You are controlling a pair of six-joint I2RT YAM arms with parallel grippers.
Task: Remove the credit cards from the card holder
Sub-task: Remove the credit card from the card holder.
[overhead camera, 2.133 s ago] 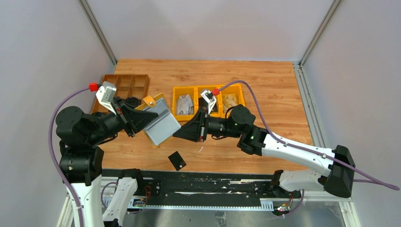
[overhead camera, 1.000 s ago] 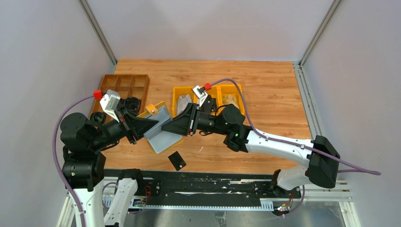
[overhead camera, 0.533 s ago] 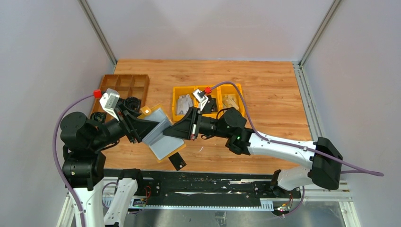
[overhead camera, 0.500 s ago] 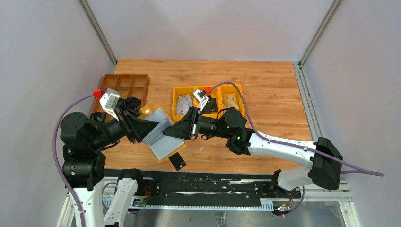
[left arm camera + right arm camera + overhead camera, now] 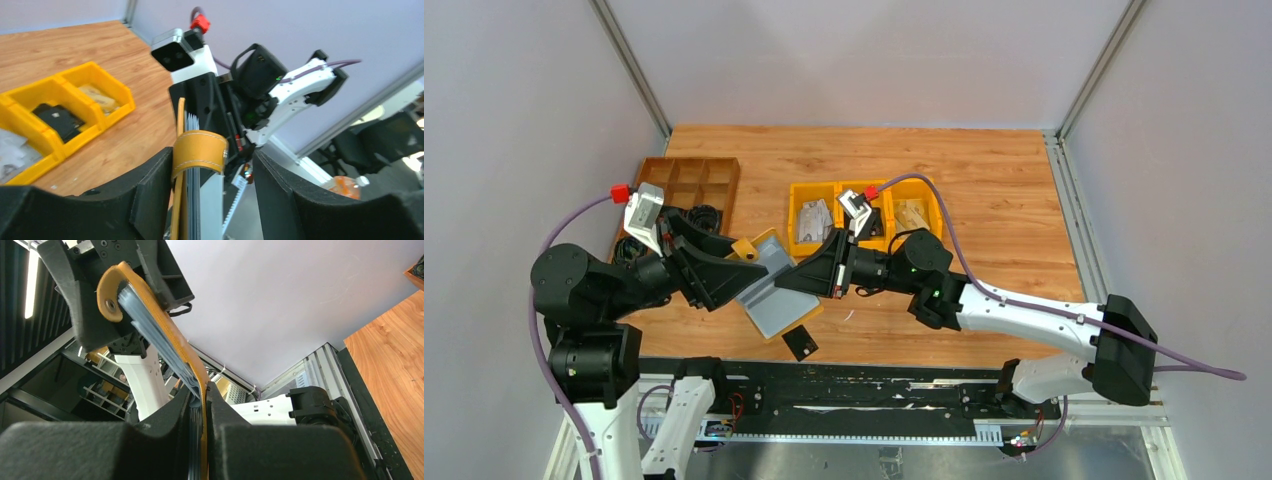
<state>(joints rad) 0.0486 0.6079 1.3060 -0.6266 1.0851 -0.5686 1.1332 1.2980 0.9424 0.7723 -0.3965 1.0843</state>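
The mustard-yellow card holder (image 5: 774, 292) hangs above the table's front, between the two grippers. My right gripper (image 5: 804, 279) is shut on its right edge, and in the right wrist view the fingers (image 5: 201, 396) pinch the yellow cover (image 5: 165, 332) and its grey layers. My left gripper (image 5: 736, 278) is open. In the left wrist view its jaws (image 5: 212, 161) stand wide around the holder's snap tab (image 5: 199, 150), which rests near the left finger. Thin grey edges (image 5: 193, 200) show inside the holder. One black credit card (image 5: 799, 343) lies flat on the table near the front edge.
Three yellow bins (image 5: 815, 238) holding small items stand behind the grippers, also visible in the left wrist view (image 5: 60, 87). A brown compartment tray (image 5: 689, 182) sits at the back left with black cables (image 5: 704, 214) in it. The black front rail (image 5: 844, 385) runs below.
My left gripper has opened and released the holder. My right gripper has shut on the holder's right edge. The holder has shifted a little toward the front.
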